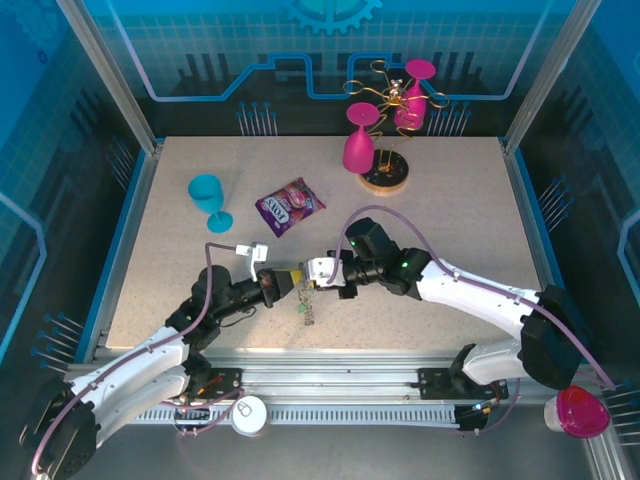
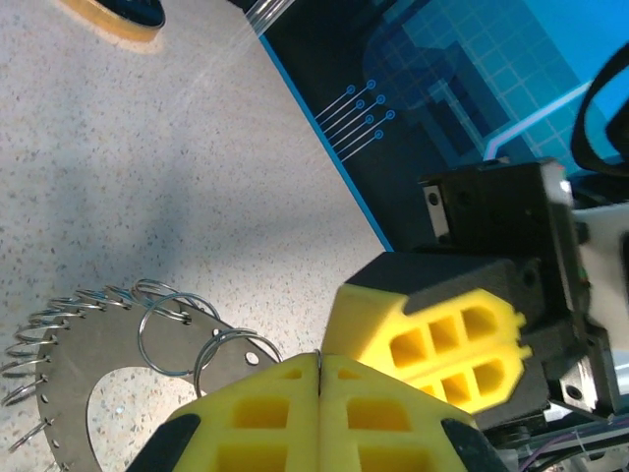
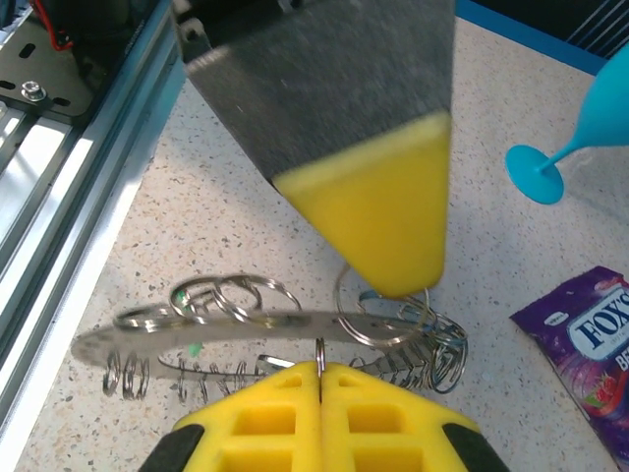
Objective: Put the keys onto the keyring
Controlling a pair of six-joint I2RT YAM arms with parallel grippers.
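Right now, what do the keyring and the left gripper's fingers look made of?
Keyring: flat grey metal plate, dull brushed sheen; its wire loops glint like steel. Left gripper's fingers: matte yellow, moulded hollow cells, likely plastic or rubbery print.

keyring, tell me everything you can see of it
The keyring is a flat grey metal plate ring with a wide hole, its rim fringed with small wire loops plus a few larger split rings. It is near the front edge of the table. The left end effector and right end effector, both shut, meet its rim, apparently pinching loops.
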